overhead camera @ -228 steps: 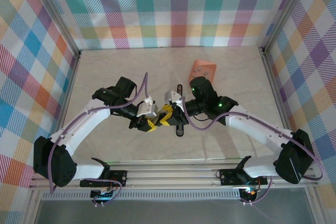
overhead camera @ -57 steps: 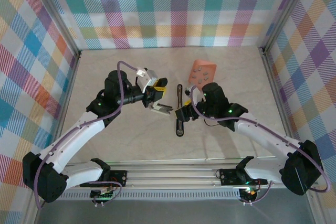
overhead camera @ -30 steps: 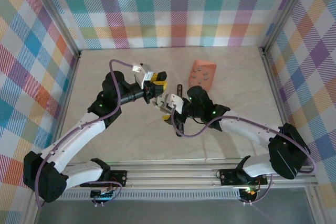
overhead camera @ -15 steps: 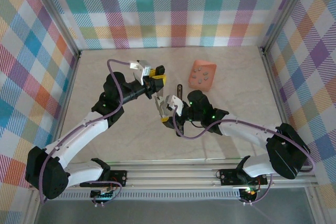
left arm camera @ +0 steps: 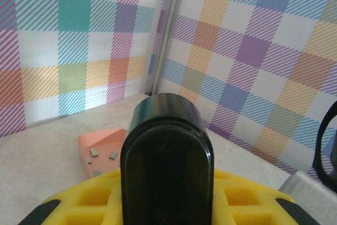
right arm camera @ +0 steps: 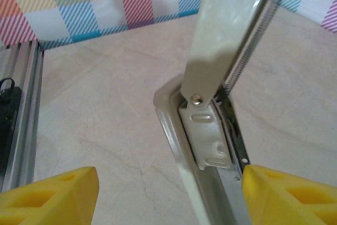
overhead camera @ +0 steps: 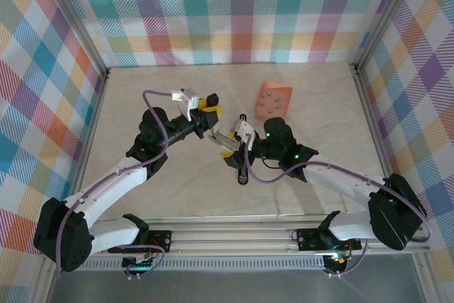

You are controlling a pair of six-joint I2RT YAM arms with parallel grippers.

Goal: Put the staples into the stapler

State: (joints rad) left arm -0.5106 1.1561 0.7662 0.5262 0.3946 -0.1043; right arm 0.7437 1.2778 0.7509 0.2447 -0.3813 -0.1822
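Left gripper (left arm camera: 167, 198): jaws pinch the rounded black top arm (left arm camera: 167, 146) of the stapler (overhead camera: 242, 169). Its yellow fingers (left arm camera: 247, 198) sit on either side of that arm, and the arm's end stands up between them. In the overhead view this gripper is raised over the table (overhead camera: 156, 196), just left of the far end of a long black object.

Right gripper (right arm camera: 168, 191): jaws spread wide, gripping nothing. The yellow fingertips (right arm camera: 52, 193) straddle the stapler's open metal magazine channel (right arm camera: 208, 140). The left tip is well clear of it. The right tip is just beside the channel's edge; I cannot tell whether it touches.

A flat metal strip (right arm camera: 231, 19), pinned at the channel's hinge, rises steeply out of the top of the right wrist view. A coiled spring runs along its right edge.

Stapler position: opened up, held up over the middle of the table, between the two grippers. The long black object on the table is a separate thing; it lies flat and runs front to back.

Staples (left arm camera: 93, 152): a few small grey pieces lying on an orange pad (overhead camera: 273, 99). The pad rests on the table behind and to the right of the stapler, near it but apart.

Plaid walls (overhead camera: 234, 12) enclose the table on three sides.
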